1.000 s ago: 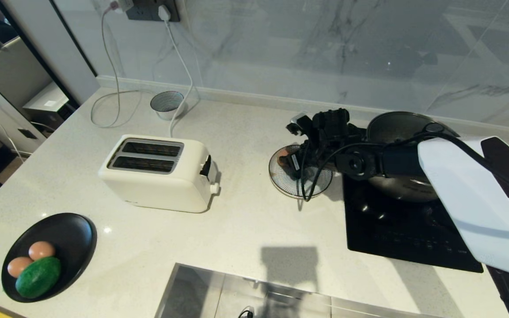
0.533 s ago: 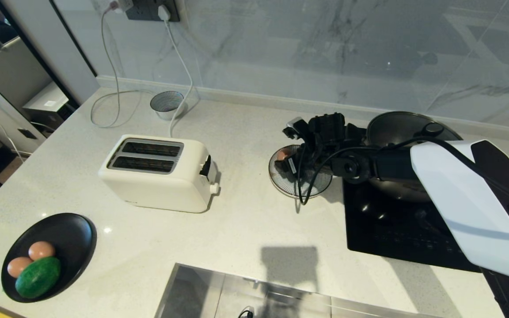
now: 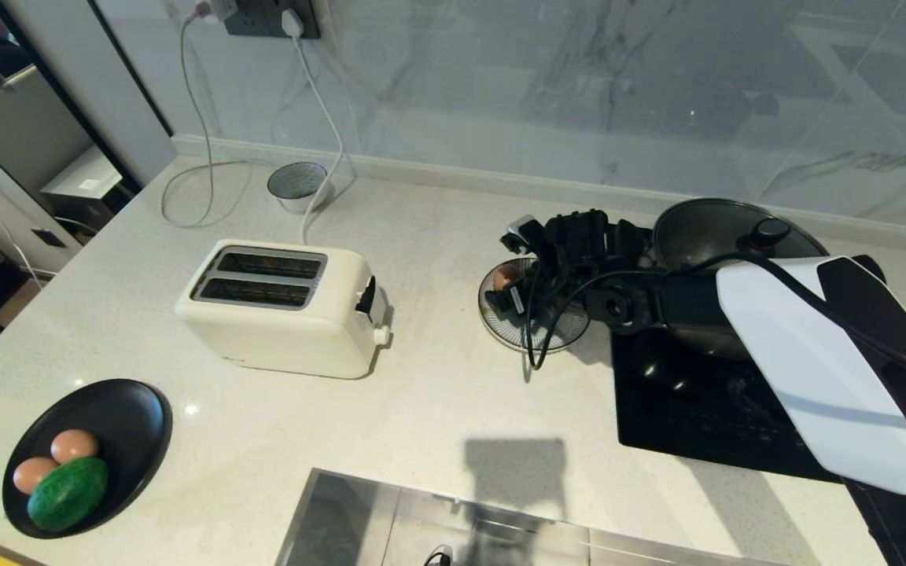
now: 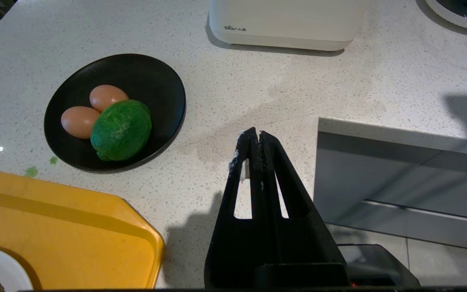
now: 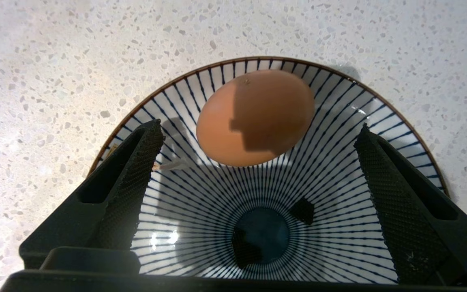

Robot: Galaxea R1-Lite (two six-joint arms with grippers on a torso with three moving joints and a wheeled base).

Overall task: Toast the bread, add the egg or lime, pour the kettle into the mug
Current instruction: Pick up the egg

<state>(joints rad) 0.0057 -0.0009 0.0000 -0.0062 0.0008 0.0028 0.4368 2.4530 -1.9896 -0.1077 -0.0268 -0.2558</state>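
On the far left of the head view, at about 8 o'clock from the toaster [image 3: 280,306], the black plate [image 3: 134,409] lies on the counter [image 3: 421,409]. It carries the paired eggs [image 3: 56,460] and the lime [image 3: 68,494], which touches both of them. The left end effector [image 4: 256,138] hangs over the counter near this plate, with its two fingers pressed together and nothing between them. From it the lime is at about 10 o'clock in the left wrist view, so this arm is clearly the nearer one to the fruit.

The toaster slots look empty from above. The kettle and the mug are in none of the views.

Going right, the striped bowl [image 3: 535,334] stands just beside the black cooktop [image 3: 705,409]. The egg [image 5: 255,117] lies inside this bowl on its sloping wall, away from the dark centre. The right end effector [image 5: 258,162] is above the bowl with its fingers spread wide apart and holding nothing. The egg is free of both pads. In the right wrist view the egg lies about at the midpoint between the fingertips, level with the tips. Its long axis runs nearly across the gap, a little tilted, from about 8 o'clock to 2 o'clock.

I judge that the egg part is not done yet. If the lime is wanted next, the left arm is better placed. The pot [image 3: 724,244] on the cooktop stands close behind the right arm.
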